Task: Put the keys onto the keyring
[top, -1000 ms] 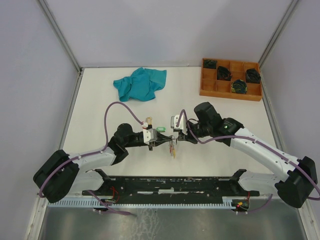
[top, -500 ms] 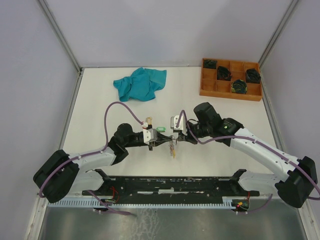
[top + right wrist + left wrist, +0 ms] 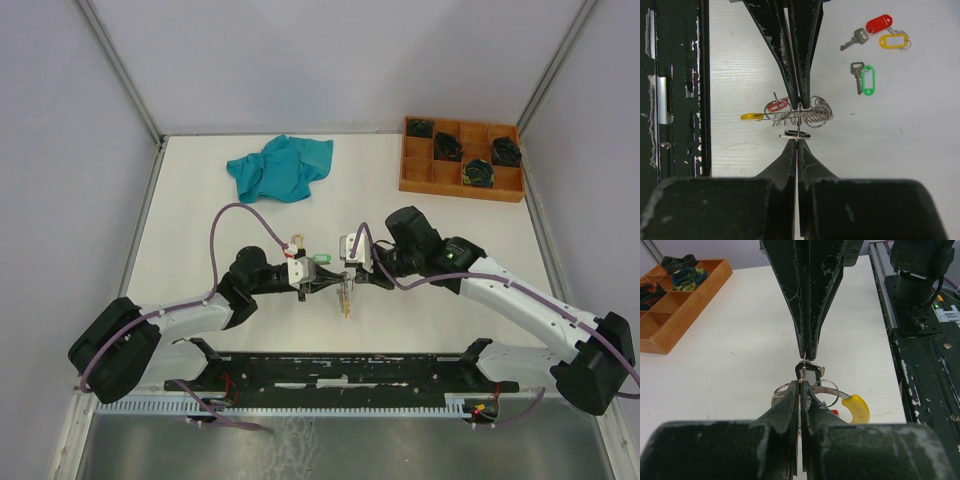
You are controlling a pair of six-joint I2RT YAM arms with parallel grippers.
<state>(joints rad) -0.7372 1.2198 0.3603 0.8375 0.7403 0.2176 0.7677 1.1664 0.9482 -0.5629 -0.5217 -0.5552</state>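
Compared with 1 second ago, the right arm and the hanging end of the keyring (image 3: 815,114) have hardly moved; the teal cloth (image 3: 280,168) and the tray lie as before.

The orange wooden tray (image 3: 458,189) sits at the far right of the desk (image 3: 190,230); 4 of its compartments each hold 1 dark coiled bundle (image 3: 479,174).

The left claw (image 3: 800,385) and right claw (image 3: 797,142) meet tip to tip above the desk's near middle; each is pinched narrow on the keyring's thin wire, which hangs between them; its yellow sleeve (image 3: 857,408) sticks out to 1 side, and a red tag (image 3: 777,106) sits among the coils.

Loose keys lie on the desk near the claws; a red-tagged key (image 3: 879,23) touches a yellow tag (image 3: 892,41); a green-tagged key (image 3: 867,79) lies just apart.
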